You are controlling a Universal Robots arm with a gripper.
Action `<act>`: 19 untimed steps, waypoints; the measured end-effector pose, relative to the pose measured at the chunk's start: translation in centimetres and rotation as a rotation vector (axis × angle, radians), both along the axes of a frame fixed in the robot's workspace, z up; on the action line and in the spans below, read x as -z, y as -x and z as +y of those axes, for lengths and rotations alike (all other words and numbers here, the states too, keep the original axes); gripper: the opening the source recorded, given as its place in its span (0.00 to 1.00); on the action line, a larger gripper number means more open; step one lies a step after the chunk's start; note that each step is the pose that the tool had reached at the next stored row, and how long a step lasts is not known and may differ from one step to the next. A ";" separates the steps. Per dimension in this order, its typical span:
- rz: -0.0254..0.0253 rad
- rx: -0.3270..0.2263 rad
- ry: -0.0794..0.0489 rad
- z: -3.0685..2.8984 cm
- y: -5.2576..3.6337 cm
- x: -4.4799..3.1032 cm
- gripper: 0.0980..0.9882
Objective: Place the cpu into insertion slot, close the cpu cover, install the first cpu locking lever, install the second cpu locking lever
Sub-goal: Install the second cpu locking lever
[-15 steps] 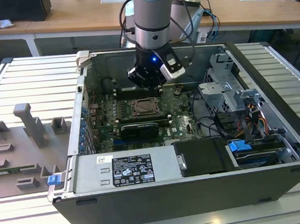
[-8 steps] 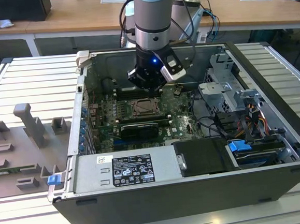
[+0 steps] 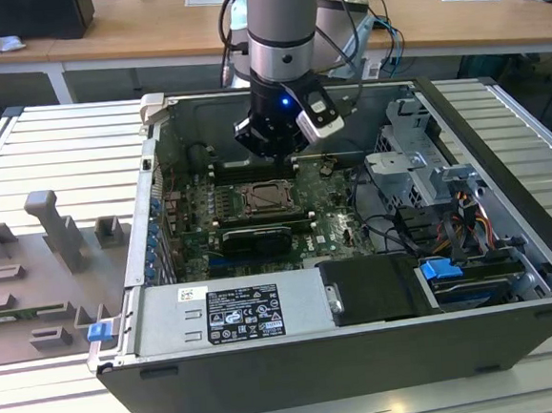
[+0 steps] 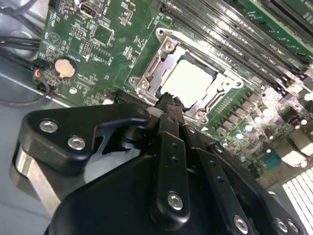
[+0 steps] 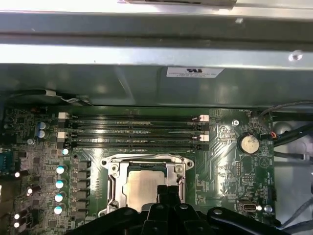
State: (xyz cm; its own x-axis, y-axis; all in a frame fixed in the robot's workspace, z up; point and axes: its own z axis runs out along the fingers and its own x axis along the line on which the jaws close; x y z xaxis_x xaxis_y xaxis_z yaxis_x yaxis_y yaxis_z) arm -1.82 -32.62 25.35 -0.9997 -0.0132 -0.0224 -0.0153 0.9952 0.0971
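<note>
— Fingers first: closed or apart?

— Closed, as far as the second wrist view shows — the black fingertips [image 4: 164, 105] meet in a narrow point with nothing between them, and the gripper [image 4: 165, 100] hangs just above the near edge of the socket. Past the tip, the cpu [image 4: 188, 78] lies flat in the insertion slot [image 4: 146, 81], its pale metal top showing through the window of the cpu cover [image 4: 215, 98], which lies down over it. A coin cell [image 4: 64, 67] sits on the green motherboard [image 4: 98, 49] off to one side.

— And the first wrist view?

— Same picture from another angle: the gripper [image 5: 168, 192] tip overlaps the edge of the cpu [image 5: 142, 188], the silver cpu cover [image 5: 144, 160] frames it, and long memory slots [image 5: 132, 132] run beyond the socket.

— The exterior view?

— The arm reaches down into the open computer case [image 3: 501, 150]; the gripper [image 3: 270, 150] hovers just above the insertion slot [image 3: 261, 200] — near the middle of the motherboard [image 3: 329, 217].
</note>
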 end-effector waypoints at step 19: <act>-0.0001 0.000 0.000 -3.22 0.03 -0.01 0.01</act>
